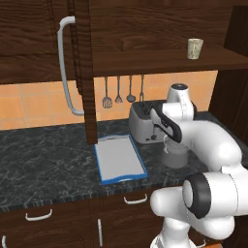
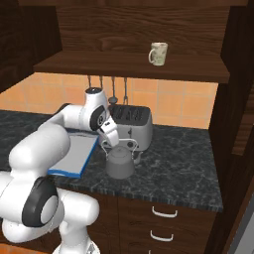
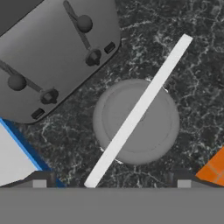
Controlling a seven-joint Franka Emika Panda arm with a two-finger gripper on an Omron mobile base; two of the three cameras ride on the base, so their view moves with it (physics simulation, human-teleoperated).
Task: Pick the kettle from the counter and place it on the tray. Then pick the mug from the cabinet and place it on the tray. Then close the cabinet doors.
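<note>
Hovering above the kettle (image 2: 119,162) near the desk's (image 2: 173,168) front edge, the fingers (image 3: 111,180) stand wide and empty — its thin handle (image 3: 139,109) runs slantwise between them, so a misaligned close could slip off. Just behind stands the toaster (image 2: 131,125), crowding the lift. The tray (image 1: 117,157) lies beside — the mug (image 2: 158,53) waits on the cabinet shelf (image 2: 124,67).

We're in a kitchen: dark marbled stone table (image 1: 43,145) under dark wood wall cabinets (image 1: 145,29), orange tiled backsplash (image 1: 29,104) behind, cooking utensils (image 1: 118,92) hanging on it, a silver four-slot toaster (image 2: 131,126) standing by, and drawers (image 2: 163,223) with small handles below.
</note>
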